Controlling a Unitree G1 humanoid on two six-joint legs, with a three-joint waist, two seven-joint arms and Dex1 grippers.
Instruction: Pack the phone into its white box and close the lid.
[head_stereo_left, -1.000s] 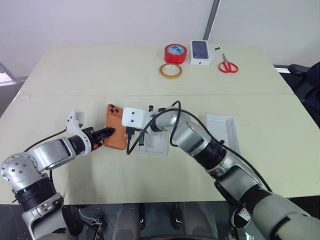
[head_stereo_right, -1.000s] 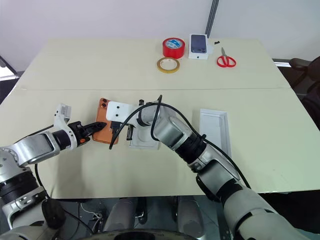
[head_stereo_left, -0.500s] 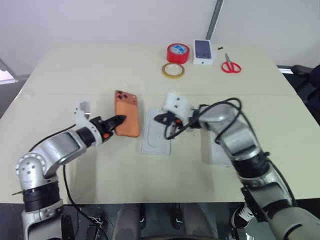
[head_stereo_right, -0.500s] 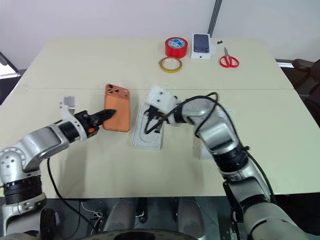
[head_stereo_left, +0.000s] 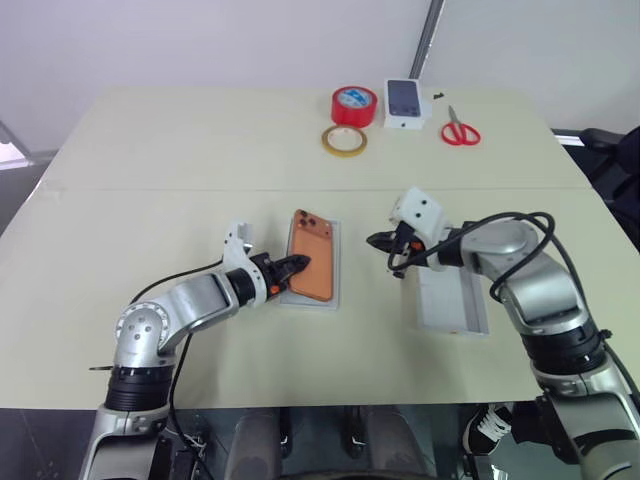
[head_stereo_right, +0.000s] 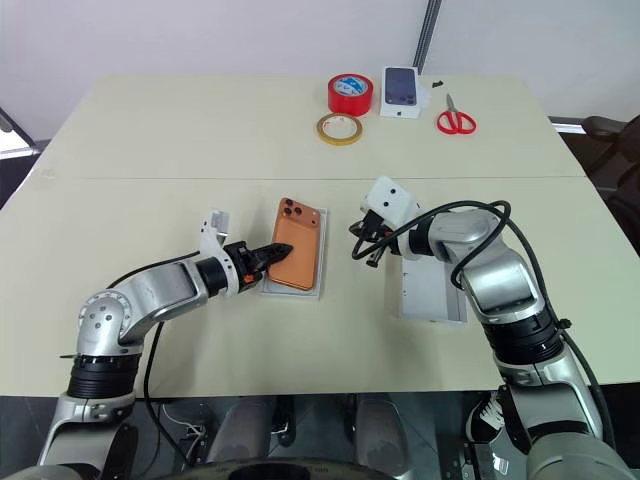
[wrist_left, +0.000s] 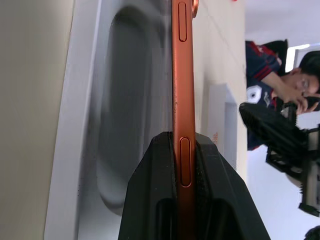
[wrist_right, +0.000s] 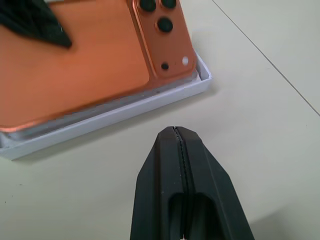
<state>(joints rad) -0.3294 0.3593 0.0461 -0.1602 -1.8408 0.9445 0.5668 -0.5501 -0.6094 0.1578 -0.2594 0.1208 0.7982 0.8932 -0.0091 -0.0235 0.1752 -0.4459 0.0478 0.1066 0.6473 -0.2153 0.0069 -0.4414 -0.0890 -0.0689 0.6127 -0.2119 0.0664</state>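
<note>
Left wrist view: left hand (wrist_left: 182, 165) pinches phone (head_stereo_left: 312, 267) by one long edge, over white box (head_stereo_left: 333, 262) mid-desk, near front edge. Advice: lower phone flat, square with rim, before letting go. Right hand (wrist_right: 176, 150) pressed shut, empty, beside box. Lid (head_stereo_left: 450, 297) lies right of box.

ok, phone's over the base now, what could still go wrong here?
1. The left gripper pinches the phone by one edge, tilted over the white box; released askew, it may rest on the rim.
2. The lid lies open-side up beside the shut right gripper; it needs flipping.
</note>
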